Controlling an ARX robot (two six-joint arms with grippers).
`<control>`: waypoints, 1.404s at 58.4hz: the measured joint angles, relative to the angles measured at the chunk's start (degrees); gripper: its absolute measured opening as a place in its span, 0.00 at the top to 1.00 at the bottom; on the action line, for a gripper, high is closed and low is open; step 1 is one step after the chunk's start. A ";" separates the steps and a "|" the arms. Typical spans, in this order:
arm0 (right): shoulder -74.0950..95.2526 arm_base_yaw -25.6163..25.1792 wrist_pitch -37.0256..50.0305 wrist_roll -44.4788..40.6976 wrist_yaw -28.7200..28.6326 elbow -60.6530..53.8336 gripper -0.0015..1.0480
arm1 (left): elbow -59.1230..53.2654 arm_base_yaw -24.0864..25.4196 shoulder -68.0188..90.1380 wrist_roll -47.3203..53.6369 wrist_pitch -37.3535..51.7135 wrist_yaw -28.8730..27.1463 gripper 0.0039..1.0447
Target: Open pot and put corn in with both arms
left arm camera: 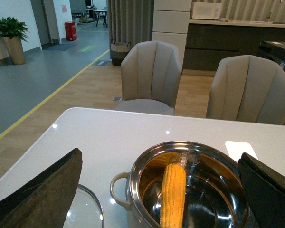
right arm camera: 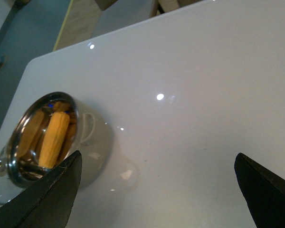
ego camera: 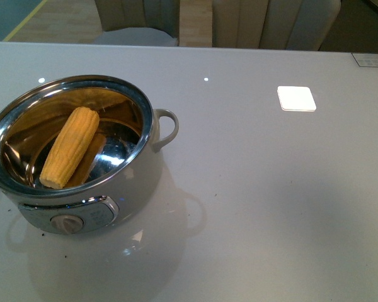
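Observation:
The cream-white pot (ego camera: 142, 179) stands uncovered on the left of the table, its beige dial facing me. The yellow corn (ego camera: 70, 146) leans inside the steel bowl. No arm shows in the front view. In the left wrist view my left gripper (left arm camera: 160, 154) hangs open above the pot (left arm camera: 119, 189), with the corn (left arm camera: 173, 192) below and between its fingers (left arm camera: 42, 190). A glass lid (left arm camera: 85, 209) lies on the table beside the pot. My right gripper (right arm camera: 157, 156) is open over bare table, off to the side of the pot (right arm camera: 97, 142) and the corn (right arm camera: 54, 137).
The white table (ego camera: 271, 189) stretches to the right of the pot, with a bright square reflection (ego camera: 296, 98) on it. Two beige chairs (left arm camera: 152, 76) (left arm camera: 249, 88) stand beyond the far edge. A small label (ego camera: 370, 60) sits at the far right corner.

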 joint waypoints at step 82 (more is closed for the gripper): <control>-34.99 -5.51 18.80 -19.39 11.08 -26.51 0.98 | 0.00 0.00 0.00 0.00 -0.02 0.00 0.06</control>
